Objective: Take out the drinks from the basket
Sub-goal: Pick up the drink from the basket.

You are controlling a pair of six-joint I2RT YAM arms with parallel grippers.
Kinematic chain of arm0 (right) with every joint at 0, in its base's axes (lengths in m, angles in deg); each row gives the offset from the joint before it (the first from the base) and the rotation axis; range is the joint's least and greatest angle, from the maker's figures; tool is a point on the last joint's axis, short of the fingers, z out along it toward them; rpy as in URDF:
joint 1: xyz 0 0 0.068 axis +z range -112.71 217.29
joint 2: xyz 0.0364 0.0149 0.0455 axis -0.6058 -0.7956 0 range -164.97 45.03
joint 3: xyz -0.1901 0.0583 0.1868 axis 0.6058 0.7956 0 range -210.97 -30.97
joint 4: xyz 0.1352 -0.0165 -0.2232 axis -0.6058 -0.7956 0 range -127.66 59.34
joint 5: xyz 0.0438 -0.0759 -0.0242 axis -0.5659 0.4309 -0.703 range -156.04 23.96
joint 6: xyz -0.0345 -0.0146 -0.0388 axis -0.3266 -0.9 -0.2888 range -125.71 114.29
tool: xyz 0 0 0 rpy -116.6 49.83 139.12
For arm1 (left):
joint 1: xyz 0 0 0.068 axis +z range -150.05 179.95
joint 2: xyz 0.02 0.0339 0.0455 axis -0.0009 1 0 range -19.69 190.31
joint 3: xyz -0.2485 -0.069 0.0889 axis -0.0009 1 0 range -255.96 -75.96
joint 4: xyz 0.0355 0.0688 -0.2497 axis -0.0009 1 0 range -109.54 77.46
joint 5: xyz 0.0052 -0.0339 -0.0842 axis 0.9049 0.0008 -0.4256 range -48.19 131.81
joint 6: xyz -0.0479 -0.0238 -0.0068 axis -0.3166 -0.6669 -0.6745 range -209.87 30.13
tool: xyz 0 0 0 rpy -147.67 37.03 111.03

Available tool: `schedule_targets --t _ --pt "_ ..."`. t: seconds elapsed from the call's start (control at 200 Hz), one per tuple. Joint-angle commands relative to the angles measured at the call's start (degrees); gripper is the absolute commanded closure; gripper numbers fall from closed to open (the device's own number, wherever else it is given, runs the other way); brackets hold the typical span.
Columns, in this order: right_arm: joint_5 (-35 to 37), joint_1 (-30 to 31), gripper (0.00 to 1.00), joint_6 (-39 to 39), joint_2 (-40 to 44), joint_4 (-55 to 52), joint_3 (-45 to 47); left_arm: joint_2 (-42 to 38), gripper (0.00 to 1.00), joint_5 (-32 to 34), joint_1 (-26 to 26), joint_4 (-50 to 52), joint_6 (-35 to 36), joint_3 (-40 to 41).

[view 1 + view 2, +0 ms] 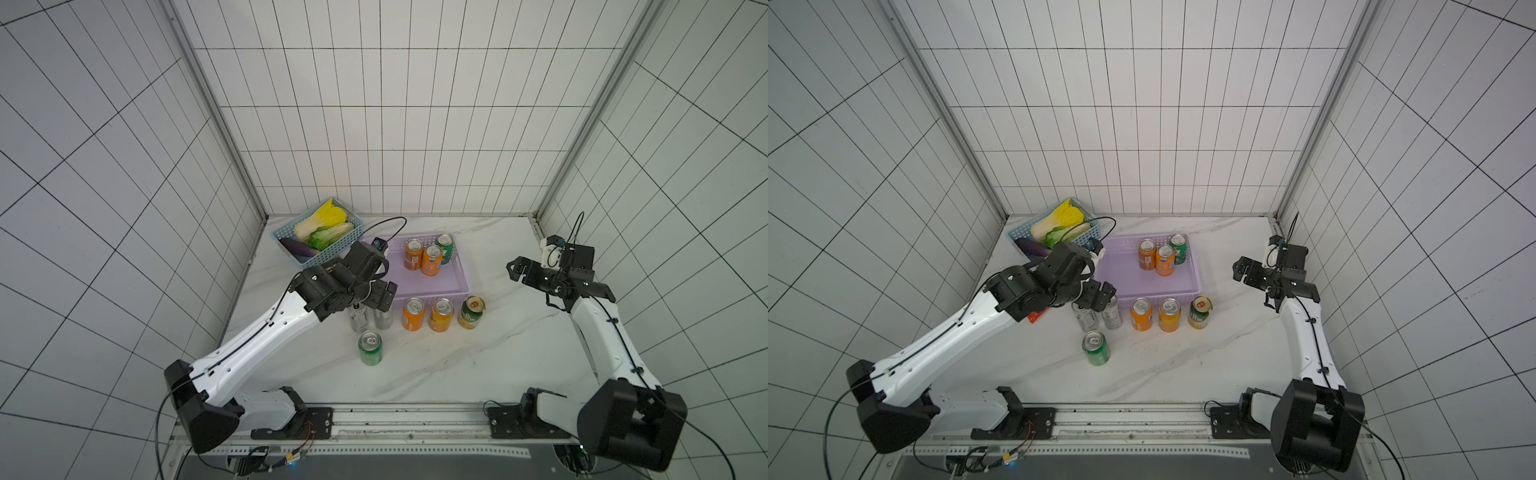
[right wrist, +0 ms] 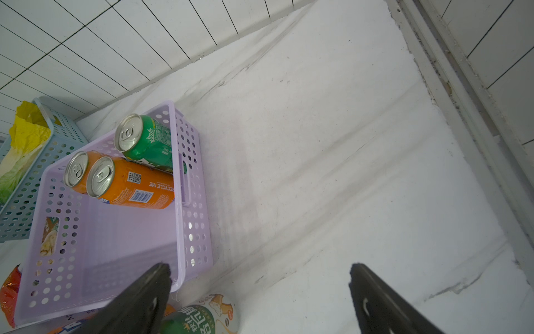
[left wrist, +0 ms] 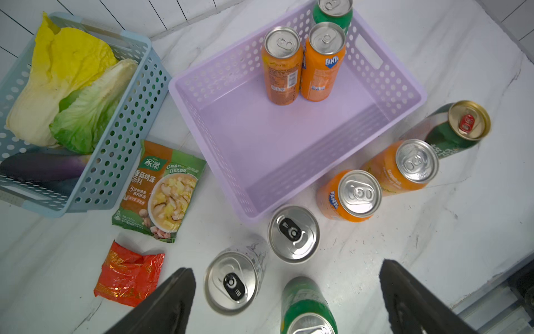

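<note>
Could tip the silver cans (image 3: 231, 282) just under the open, empty left gripper (image 3: 286, 267) while swinging over to the basket (image 3: 274, 138); right gripper (image 2: 259, 266) open and empty too.

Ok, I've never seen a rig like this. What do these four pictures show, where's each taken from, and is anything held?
Two white robot arms stand at a marble table, each ending in a two-fingered gripper. Two pictures look down from overhead; two come from wrist cameras. The lilac basket holds two orange cans and a green can. Outside stand six more: a silver pair, an orange pair, a green-and-gold can, a lone green can. A blue basket of vegetables and two snack packets lie nearby. The left gripper is open above the silver pair, the right gripper open too. Nothing is held.
</note>
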Motion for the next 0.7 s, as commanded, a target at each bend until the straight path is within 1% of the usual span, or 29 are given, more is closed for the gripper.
schedule_targets --t 0.0,0.245,0.385,0.455,0.565,0.695 --pt "-0.04 -0.79 0.0 0.03 0.75 0.38 1.54 3.92 0.02 -5.8 2.88 -3.36 5.42 -4.2" --pt "-0.23 -0.74 0.0 0.12 0.71 0.37 1.56 14.42 0.02 -9.14 4.99 -7.41 9.91 -11.05" --pt "-0.36 -0.75 0.0 0.16 0.66 0.42 1.56 19.57 0.02 -9.23 5.67 -10.25 12.66 -13.28" --pt "-0.4 -0.82 0.01 0.13 0.66 0.52 1.57 22.49 0.02 -9.62 6.42 -11.28 13.36 -14.69" --pt "-0.4 -0.77 0.0 0.14 0.57 0.64 1.67 27.42 0.02 -12.26 7.86 -12.43 13.69 -17.5" --pt "-0.57 -0.78 0.0 0.12 0.66 0.73 1.76 33.1 0.02 -13.29 8.65 -12.47 14.6 -21.55"
